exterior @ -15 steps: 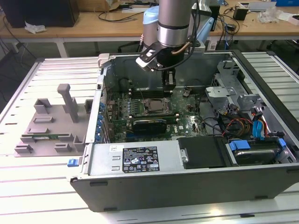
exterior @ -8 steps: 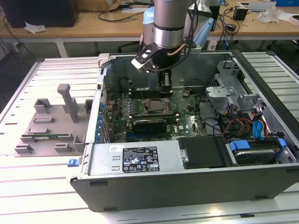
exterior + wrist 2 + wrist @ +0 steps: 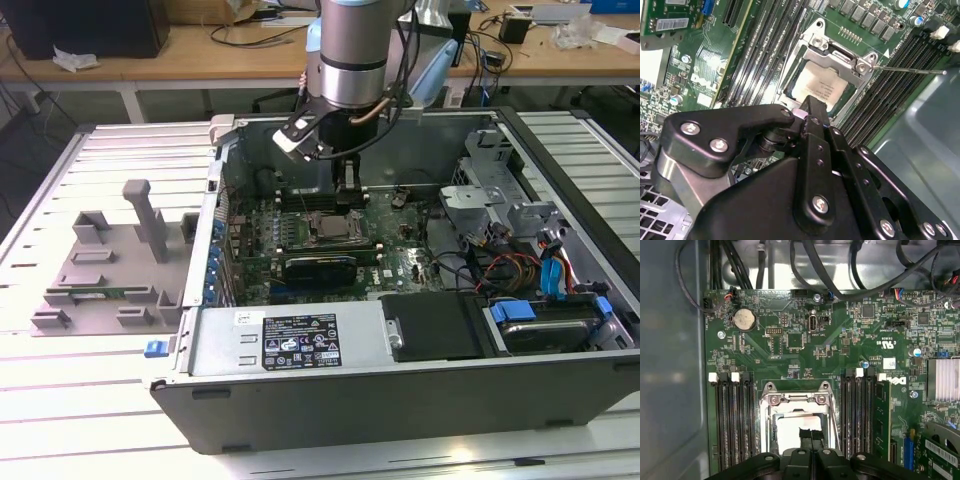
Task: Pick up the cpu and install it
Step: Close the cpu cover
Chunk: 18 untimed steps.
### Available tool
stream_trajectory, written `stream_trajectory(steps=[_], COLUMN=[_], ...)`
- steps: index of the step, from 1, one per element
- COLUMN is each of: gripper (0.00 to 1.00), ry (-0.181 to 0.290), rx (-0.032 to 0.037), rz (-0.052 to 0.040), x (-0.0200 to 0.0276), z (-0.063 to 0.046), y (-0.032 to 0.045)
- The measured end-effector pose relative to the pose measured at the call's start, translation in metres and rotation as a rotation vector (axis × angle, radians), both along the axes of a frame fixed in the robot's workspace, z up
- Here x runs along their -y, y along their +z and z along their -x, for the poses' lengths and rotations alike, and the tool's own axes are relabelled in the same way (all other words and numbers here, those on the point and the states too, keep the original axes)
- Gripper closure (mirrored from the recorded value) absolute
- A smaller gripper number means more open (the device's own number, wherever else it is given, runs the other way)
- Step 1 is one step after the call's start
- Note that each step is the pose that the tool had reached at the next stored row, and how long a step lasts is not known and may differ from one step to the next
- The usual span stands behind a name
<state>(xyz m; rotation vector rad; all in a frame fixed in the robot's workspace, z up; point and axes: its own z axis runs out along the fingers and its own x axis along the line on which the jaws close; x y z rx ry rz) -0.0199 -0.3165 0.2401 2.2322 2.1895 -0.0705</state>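
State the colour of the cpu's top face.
Pale silver: the small flat square metal-topped cpu shows best in the second wrist view.

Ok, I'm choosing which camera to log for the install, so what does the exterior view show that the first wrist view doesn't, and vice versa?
The exterior view adds the wider setting: the open computer case on the slatted table, the grey fixture beside it, and the arm reaching in.
The first wrist view adds close board detail: the coin battery and the memory slots.
Both share the cpu lying in the socket frame, with the gripper right over it.
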Motion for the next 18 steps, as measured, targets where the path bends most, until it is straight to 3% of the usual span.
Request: stream_trajectory(steps=[2, 7, 10, 12, 13, 16, 18], gripper=[0.89, 0.89, 0.89, 0.89, 0.89, 0.89, 0.89], ry=[0.017, 0.135, 0.247, 0.291, 0.340, 0.408, 0.511], rx=[0.0000, 0.0000, 0.0000, 0.0001, 0.0001, 0.0001, 0.0000], rz=[0.0000, 0.0001, 0.0000, 0.0001, 0.0000, 0.0000, 0.0001], x=[0.0000, 0.0000, 0.0000, 0.0000, 0.0000, 0.0000, 0.0000], z=[0.0001, 0.0001, 0.0001, 0.0001, 0.0001, 0.0001, 0.0001], y=[0.0000, 0.0000, 0.0000, 0.0000, -0.0001, -0.0001, 0.0000])
